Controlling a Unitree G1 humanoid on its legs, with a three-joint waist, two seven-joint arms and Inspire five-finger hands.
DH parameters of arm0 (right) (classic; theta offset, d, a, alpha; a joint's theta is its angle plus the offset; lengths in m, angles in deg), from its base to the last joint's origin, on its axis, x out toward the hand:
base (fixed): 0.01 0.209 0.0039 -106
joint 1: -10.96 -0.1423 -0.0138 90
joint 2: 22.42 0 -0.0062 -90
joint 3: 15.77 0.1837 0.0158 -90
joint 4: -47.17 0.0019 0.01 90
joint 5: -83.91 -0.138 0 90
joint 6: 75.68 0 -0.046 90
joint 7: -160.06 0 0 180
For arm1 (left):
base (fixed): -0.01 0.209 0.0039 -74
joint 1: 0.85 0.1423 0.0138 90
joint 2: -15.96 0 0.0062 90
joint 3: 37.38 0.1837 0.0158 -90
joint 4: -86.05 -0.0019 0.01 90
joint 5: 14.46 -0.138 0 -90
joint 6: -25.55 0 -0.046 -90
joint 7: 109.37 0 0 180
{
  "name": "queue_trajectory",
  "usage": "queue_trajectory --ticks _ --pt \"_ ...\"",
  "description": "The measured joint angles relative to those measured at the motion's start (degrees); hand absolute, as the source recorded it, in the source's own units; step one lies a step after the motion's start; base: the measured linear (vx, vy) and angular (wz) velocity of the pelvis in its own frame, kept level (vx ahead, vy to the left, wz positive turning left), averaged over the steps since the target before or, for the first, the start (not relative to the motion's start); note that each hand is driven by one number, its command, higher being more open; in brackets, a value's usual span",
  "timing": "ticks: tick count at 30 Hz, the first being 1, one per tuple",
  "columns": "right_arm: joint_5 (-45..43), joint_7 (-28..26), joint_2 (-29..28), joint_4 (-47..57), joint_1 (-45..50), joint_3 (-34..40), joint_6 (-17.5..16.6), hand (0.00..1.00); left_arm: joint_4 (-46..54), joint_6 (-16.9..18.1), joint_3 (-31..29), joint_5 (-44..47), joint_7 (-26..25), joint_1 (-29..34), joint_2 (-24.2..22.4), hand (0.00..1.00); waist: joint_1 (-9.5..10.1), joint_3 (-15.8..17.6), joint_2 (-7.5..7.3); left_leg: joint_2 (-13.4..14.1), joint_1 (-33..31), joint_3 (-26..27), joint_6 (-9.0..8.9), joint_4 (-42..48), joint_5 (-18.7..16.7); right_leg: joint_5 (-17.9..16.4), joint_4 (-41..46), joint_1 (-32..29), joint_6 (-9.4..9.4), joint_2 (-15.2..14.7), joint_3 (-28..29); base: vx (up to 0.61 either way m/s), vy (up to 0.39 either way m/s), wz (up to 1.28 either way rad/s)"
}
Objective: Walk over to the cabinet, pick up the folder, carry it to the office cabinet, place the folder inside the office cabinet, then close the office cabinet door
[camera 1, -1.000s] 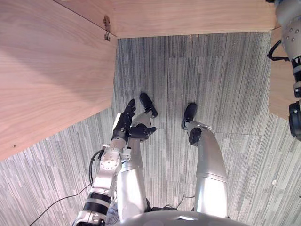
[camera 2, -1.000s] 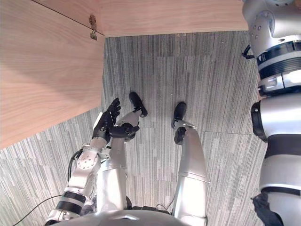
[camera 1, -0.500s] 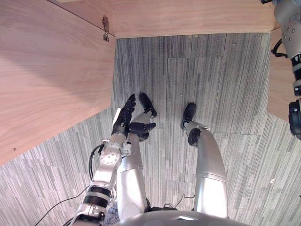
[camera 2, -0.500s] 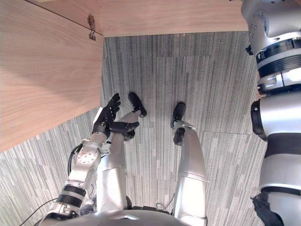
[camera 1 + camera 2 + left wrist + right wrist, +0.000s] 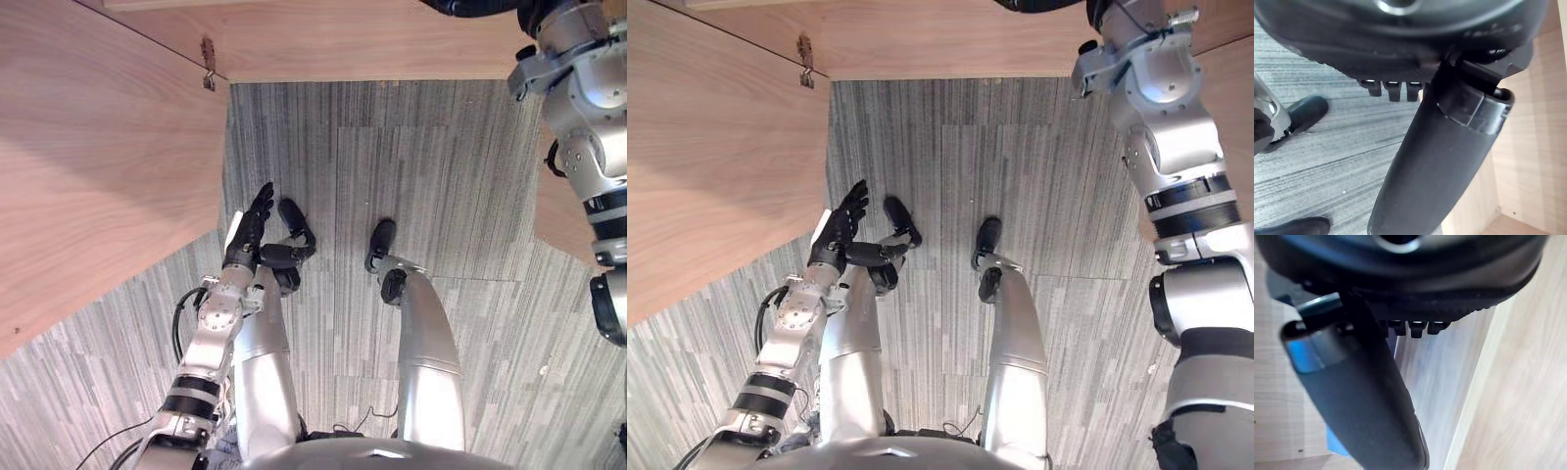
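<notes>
The office cabinet's open wooden door (image 5: pixel 98 166) stands at my left, hung on a metal hinge (image 5: pixel 208 65). My left hand (image 5: pixel 250 230) hangs open beside the door's edge, fingers straight, holding nothing; its thumb (image 5: pixel 1440 161) shows against wood and carpet. My right arm reaches up to the cabinet (image 5: pixel 372 39), and the dark right hand (image 5: pixel 475 6) sits at its top edge. In the right wrist view the hand (image 5: pixel 1356 396) is open between wooden panels. A blue thing (image 5: pixel 1334 443), perhaps the folder, shows behind the thumb, mostly hidden.
Grey striped carpet (image 5: pixel 441 166) lies between the door and a second wooden panel (image 5: pixel 554 206) at my right. The cabinet's front runs along the far edge of the floor.
My right arm has swung inward toward the cabinet's top. The left hand has moved slightly along the door's edge. The camera has shifted a little.
</notes>
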Motion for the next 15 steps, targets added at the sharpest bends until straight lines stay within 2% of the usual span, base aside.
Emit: queue_trajectory --ticks 7,12,15 --pt "0.6 -1.0 4.3 4.4 5.6 -0.2 -1.1 1.0 -0.1 0.0 -0.1 -0.5 0.1 0.1 1.0 1.0 0.08 -0.4 -0.74 -0.5 0.0 -0.1 0.12 0.4 -0.9 -0.6 -0.2 0.3 0.36 -0.6 0.0 0.03 0.058 0.03" --pt "9.2 -2.7 8.6 11.9 13.4 -0.3 -2.4 1.0 -0.2 0.0 -2.0 -1.6 1.2 0.4 2.2 1.0 -0.05 -0.8 -1.62 -0.5 0.0 -0.2 0.13 0.8 -1.7 -0.8 -0.7 0.8 0.62 -0.6 0.0 0.06 0.051 -0.01" --pt "13.6 -3.1 9.0 13.6 16.1 -0.2 -3.3 1.0 -0.2 0.0 -2.3 -1.7 1.4 0.4 2.3 1.0 -0.12 -1.0 -1.89 -0.6 0.0 -0.3 0.19 0.8 -2.1 -0.9 -0.8 1.2 0.84 -0.6 -0.1 0.06 0.055 0.0"
